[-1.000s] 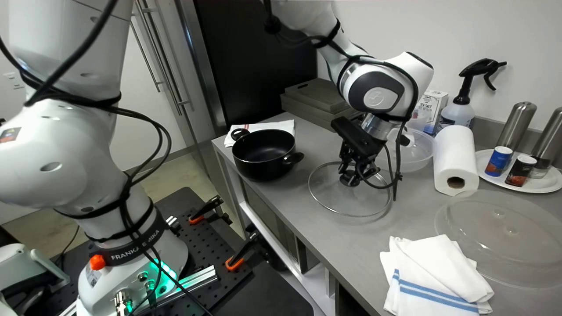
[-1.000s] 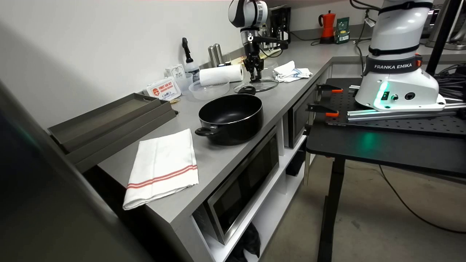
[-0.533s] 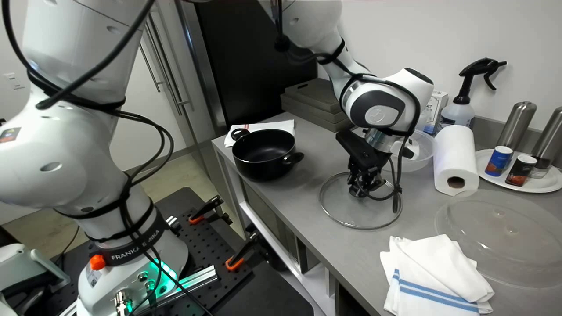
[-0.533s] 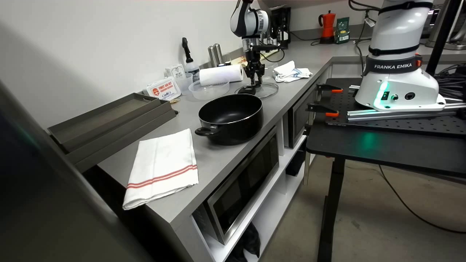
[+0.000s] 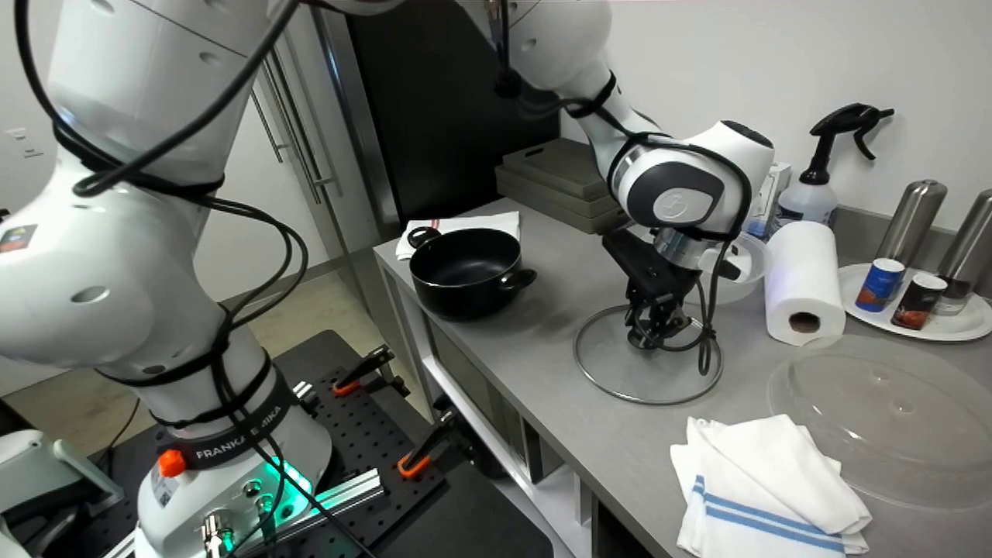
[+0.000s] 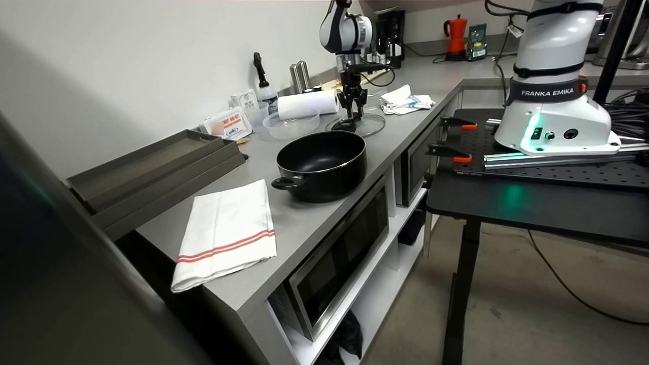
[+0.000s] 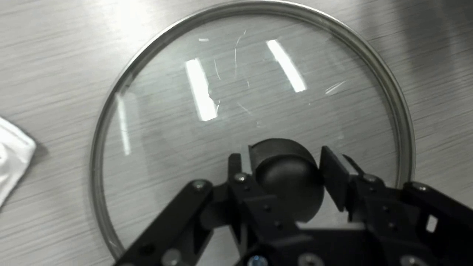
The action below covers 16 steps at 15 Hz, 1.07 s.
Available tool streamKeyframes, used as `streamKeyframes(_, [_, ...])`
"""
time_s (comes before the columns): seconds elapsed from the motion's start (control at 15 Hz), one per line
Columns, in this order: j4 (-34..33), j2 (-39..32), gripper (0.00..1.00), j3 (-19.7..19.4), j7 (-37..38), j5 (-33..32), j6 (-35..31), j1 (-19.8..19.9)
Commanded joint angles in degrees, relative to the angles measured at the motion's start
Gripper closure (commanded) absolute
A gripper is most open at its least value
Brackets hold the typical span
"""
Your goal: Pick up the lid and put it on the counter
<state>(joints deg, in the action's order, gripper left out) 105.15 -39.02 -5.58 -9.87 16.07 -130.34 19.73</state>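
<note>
Lid [image 7: 255,107]: round, transparent glass, thin metal rim [image 7: 97,162], black knob [image 7: 289,181] | hand [image 7: 286,163]: gripping that knob

"FRANKA EMIKA" can be read on the base [image 6: 555,117], right of the gripper [image 6: 354,113] in an exterior view; left of it, a white box [image 6: 229,124] is marked "FIRST AID KIT", partly blurred.

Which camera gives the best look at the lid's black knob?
The wrist view: it looks down on the knob, large between the fingers, though the gripper covers part. In both exterior views it's small and hard to tell from the gripper; in an exterior view a pan handle also overlaps the lid.
</note>
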Motion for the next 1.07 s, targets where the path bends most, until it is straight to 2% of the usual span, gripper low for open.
streamKeyframes(0.0, [-1.2,-0.2,0.21,-0.3,1.8,-0.7,-0.1,-0.4])
streamKeyframes(0.2, [-1.2,0.4,0.0,-0.2,1.8,-0.6,0.0,-0.3])
streamKeyframes(0.47, [0.5,3.1,0.0,-0.1,1.2,-0.7,-0.3,-0.5])
streamKeyframes(1.0, [6.8,14.8,0.0,-1.2,1.3,-2.5,0.6,-1.6])
